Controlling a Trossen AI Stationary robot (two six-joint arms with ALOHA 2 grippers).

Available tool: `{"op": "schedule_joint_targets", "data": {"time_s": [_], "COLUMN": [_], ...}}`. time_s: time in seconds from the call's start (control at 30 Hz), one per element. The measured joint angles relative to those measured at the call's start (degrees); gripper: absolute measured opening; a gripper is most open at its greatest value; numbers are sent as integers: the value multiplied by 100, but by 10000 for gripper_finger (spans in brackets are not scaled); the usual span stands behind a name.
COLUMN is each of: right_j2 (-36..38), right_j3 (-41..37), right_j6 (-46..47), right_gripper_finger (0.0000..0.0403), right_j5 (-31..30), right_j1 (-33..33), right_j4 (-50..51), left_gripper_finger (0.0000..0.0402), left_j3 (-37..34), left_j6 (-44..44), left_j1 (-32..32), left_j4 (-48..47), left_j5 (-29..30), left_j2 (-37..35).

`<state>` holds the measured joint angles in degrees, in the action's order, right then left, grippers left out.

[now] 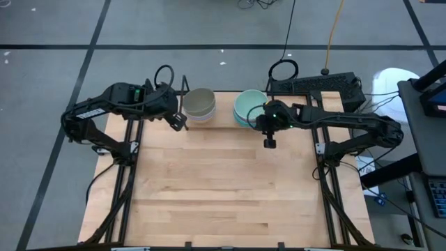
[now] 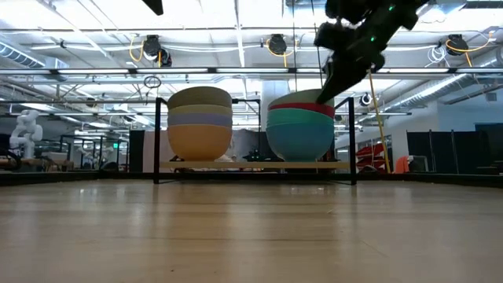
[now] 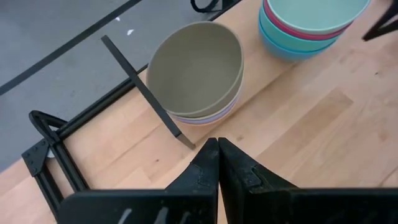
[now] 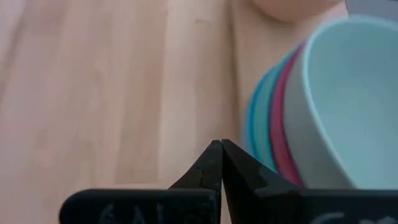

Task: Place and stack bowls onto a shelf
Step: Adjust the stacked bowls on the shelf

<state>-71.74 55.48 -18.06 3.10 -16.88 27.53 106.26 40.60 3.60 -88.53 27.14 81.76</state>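
Resting: round plastic bowls (image 2: 200, 122) on wire shelf (image 2: 255, 166) | both end effectors (image 1: 269, 143) pinched together, empty

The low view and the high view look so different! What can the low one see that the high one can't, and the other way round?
Only the low view shows the side stripes of each stack: the left stack has grey-olive over a yellowish and a lavender band, with an orange-tan bowl lowest. It also shows the shelf board and the room behind.

Only the high view shows inside the top bowls, the bare tabletop from above and more than the tip of the left gripper, shut beside the grey-olive bowl.

Both show two stacks and the shut right gripper by the mint green bowl.
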Motion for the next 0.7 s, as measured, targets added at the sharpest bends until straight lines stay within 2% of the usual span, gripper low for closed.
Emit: {"op": "schedule_joint_targets", "data": {"time_s": [0.27,0.7], "right_j2": [-514,-562], "right_j3": [-4,-4], "right_j6": [-257,-423], "right_gripper_finger": [0,0], "right_j5": [-3,2], "right_j1": [-282,-830], "right_j4": [-297,-796], "left_gripper_finger": [2,2], "left_j3": [-2,-2], "left_j6": [-2,25], "left_j1": [0,17], "left_j4": [-65,-153], "left_j5": [-1,-1], "left_j2": [0,0]}}
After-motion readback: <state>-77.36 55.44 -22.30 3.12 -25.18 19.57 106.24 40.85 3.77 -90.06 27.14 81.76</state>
